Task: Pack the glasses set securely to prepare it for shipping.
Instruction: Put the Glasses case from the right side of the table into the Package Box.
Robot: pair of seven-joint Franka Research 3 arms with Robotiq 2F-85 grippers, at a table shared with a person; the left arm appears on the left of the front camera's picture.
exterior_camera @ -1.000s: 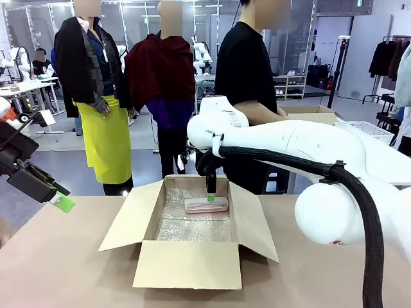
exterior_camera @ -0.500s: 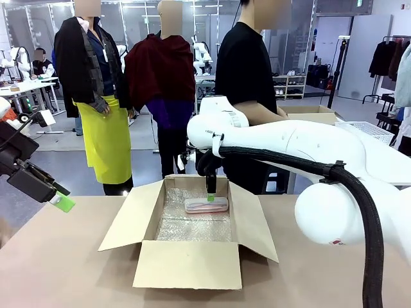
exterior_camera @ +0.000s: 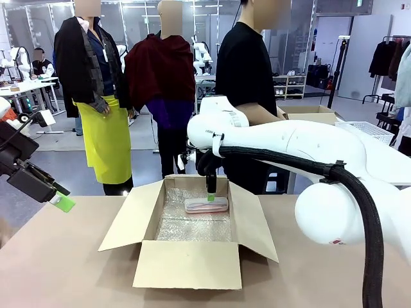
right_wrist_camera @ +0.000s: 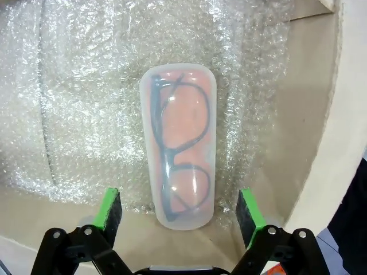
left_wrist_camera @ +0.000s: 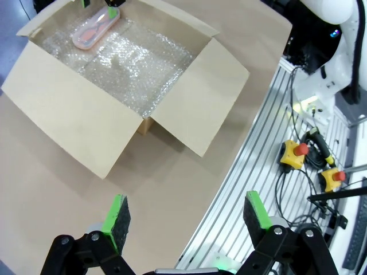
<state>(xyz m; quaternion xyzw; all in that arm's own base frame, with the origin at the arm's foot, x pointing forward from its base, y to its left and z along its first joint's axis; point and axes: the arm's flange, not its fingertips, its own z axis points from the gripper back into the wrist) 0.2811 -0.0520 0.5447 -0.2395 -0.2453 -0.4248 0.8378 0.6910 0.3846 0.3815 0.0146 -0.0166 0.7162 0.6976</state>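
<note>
No shift; right gripper (right_wrist_camera: pixel 179 207) over case (right_wrist_camera: pixel 179 143)

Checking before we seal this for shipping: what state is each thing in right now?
cardboard box: open, flaps spread, lined with bubble wrap.
glasses case: shut, lying flat inside the box.
glasses: folded inside the case.
left jaws: open, empty, away from the box.
right jaws: open, over the case, gripping nothing.

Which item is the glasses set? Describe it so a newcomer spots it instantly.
Find the open brown cardboard box lined with bubble wrap. Toward its far side, just under the open right gripper, lies the glasses case. It is the one smooth, pale pink oblong there, with thin-framed glasses showing through its lid.
</note>
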